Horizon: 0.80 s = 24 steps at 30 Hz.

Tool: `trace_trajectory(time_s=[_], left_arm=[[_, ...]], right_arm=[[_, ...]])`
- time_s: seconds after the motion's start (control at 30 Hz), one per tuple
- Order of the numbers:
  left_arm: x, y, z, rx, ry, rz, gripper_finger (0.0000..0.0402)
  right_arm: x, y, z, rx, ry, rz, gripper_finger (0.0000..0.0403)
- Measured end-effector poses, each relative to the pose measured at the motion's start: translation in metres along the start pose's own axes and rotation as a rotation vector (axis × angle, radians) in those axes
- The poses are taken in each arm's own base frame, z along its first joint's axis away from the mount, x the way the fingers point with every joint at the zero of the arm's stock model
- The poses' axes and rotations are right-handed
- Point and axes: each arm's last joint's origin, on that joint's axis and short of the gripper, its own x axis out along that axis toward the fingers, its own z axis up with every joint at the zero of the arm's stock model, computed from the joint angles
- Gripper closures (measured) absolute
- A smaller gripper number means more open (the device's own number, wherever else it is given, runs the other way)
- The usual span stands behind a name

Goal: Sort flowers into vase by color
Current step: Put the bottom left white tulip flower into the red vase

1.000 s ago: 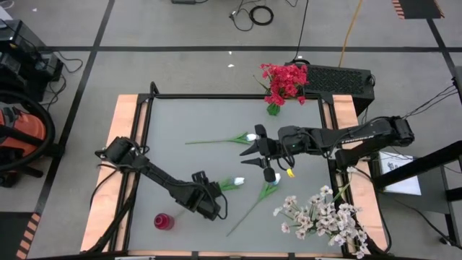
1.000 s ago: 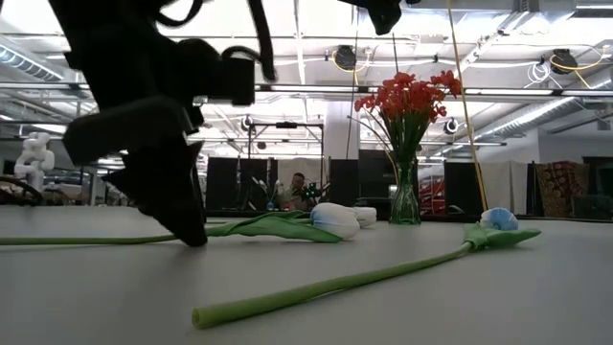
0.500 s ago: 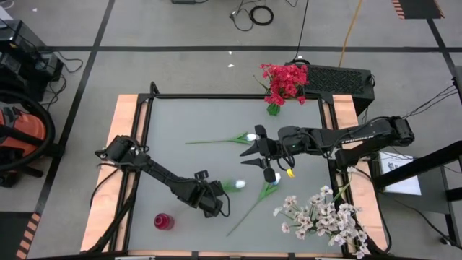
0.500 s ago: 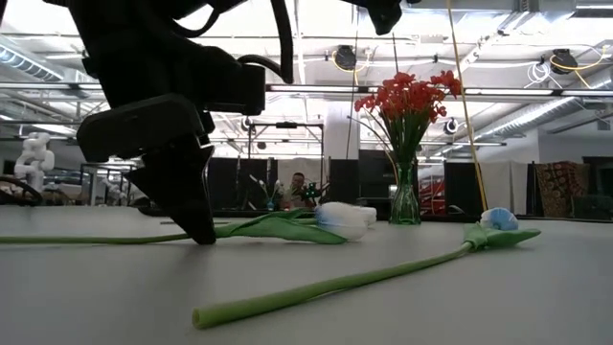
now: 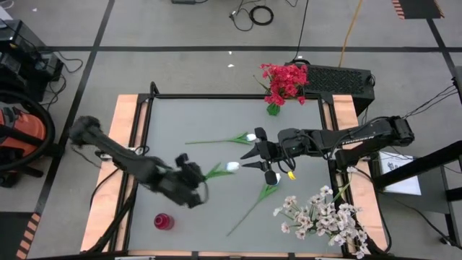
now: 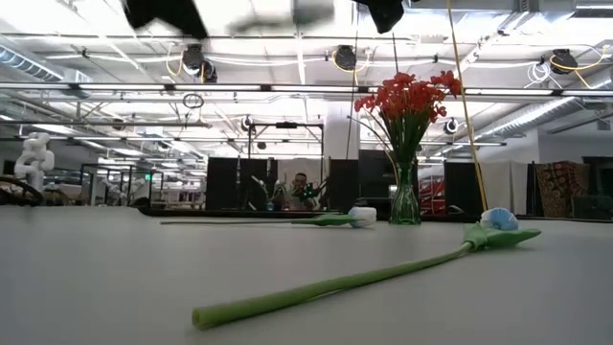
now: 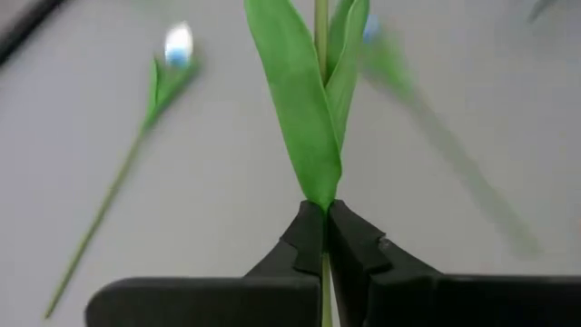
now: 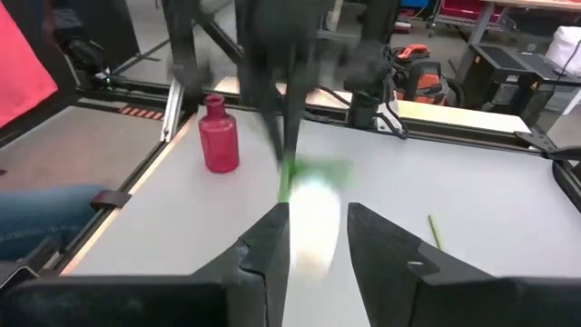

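Left gripper [image 7: 323,238], jaws pinched shut on the thin green stem of a white tulip [image 5: 232,167], just below its long leaves, where the stem is bare enough to clamp. The bloom is carried off the surface [image 5: 180,115] towards the right gripper [image 5: 258,160], whose fingers stand partly apart with the blurred white bud between them; whether it is being passed across cannot be told. Beyond that gripper, a second tulip [image 5: 249,137] lies towards the red flowers [image 5: 284,81] in their vase, and a third [image 5: 253,205] lies towards the pale spray [image 5: 321,213]. A small red vase [image 5: 164,221] stands empty near the left arm.

Compared with a second ago: the left jaws, then wide around the tulip lying flat, have shut and lifted it; the low view no longer shows that gripper on the surface.
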Motion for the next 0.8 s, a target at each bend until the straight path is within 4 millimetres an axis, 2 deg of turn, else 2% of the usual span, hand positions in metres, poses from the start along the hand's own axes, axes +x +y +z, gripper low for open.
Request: trace_trajectory(time_s=[0.2,0.27,0.37,0.53,0.8], left_arm=[[-0.086,0.022,0.003,-0.078,-0.261,-0.116,0.0398],[-0.107,0.025,-0.001,-0.089,-0.331,-0.152,0.0398],[-0.127,0.018,-0.01,-0.088,-0.423,-0.181,0.0399],[-0.142,-0.008,-0.016,-0.078,-0.57,-0.192,0.0399],[-0.12,-0.051,-0.041,0.07,-0.605,-0.072,0.04]], right_arm=[[0.0,0.0,-0.002,-0.031,0.016,0.0,0.0298],[0.0,0.0,-0.002,-0.034,0.021,0.0,0.0298],[0.0,0.0,-0.002,-0.022,0.019,0.0,0.0298],[0.0,0.0,-0.001,-0.017,0.01,-0.001,0.0298],[0.0,0.0,0.0,-0.018,-0.005,-0.002,0.0298]])
